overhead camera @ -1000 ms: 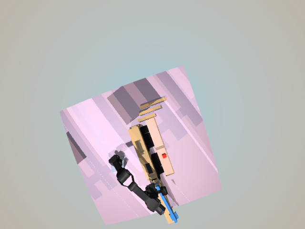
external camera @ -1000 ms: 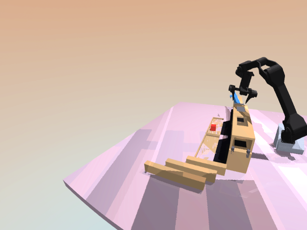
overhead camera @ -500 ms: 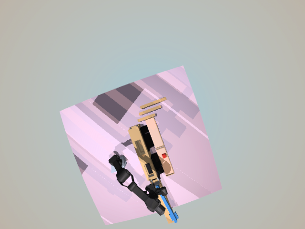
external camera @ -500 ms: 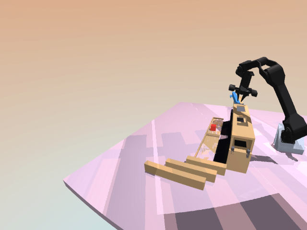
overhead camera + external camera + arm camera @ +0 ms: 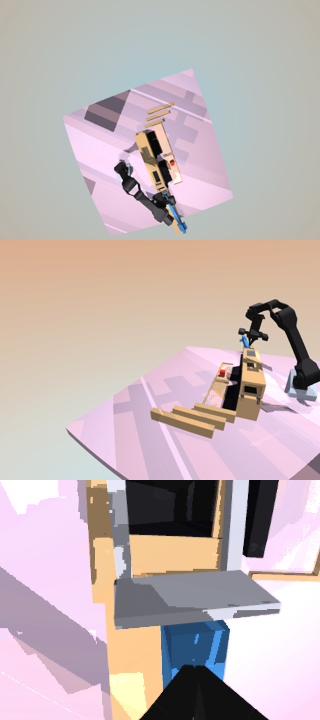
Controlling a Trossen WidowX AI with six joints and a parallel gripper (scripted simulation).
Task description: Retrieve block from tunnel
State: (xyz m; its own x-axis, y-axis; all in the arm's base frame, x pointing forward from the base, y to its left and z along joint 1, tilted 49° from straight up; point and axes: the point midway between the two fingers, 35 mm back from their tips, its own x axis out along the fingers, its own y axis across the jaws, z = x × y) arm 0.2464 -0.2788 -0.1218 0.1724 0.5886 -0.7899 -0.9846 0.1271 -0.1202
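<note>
while shut, gripper point(image 5: 165, 198) point(image 5: 249, 345) point(image 5: 192, 675) holds nothing

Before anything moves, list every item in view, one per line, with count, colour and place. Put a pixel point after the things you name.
Tunnel point(image 5: 144, 140) point(image 5: 254, 375): one, tan, mid-table
Rods point(image 5: 160, 108) point(image 5: 182, 422): three, tan, side by side off the tunnel's far end
Trays point(image 5: 163, 140) point(image 5: 215, 392): two, tan-rimmed, end to end beside the tunnel
Red block point(image 5: 172, 162) point(image 5: 222, 373): one, red, in the tray nearer the handle
Handle point(image 5: 173, 210) point(image 5: 245, 341) point(image 5: 195, 642): one, blue, at the tunnel's near end
Table point(image 5: 206, 178) point(image 5: 103, 420): one, pink, under everything
Arm point(image 5: 151, 206) point(image 5: 297, 343): one, black, beside the tunnel
Gripper point(image 5: 249, 345) point(image 5: 192, 675): one, black, shut, above the handle
</note>
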